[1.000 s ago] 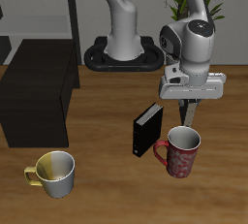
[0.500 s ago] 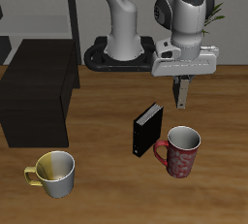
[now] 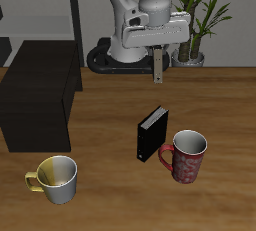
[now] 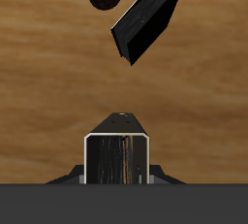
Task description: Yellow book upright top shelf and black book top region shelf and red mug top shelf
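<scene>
Hanging high over the wood-grain table (image 3: pixel 110 165), near the arm's dark round base (image 3: pixel 120 57). Clamping the end effector (image 3: pixel 157 59) shut on the yellow book (image 3: pixel 157 73), which is dangling on edge below the fingers; showing in the wrist view as a narrow pale-rimmed slab (image 4: pixel 117 160) between the jaws. Standing upright on the table toward the front: the black book (image 3: pixel 152 133), with the red mug (image 3: pixel 186 156) just beside it, handle pointing at the book. Sitting at the table's side, well apart from both: the matte-black shelf (image 3: pixel 40 95), flat top bare. Resting near the front edge: a yellow mug (image 3: pixel 56 178). Growing behind the base: a potted plant (image 3: pixel 200 5).
</scene>
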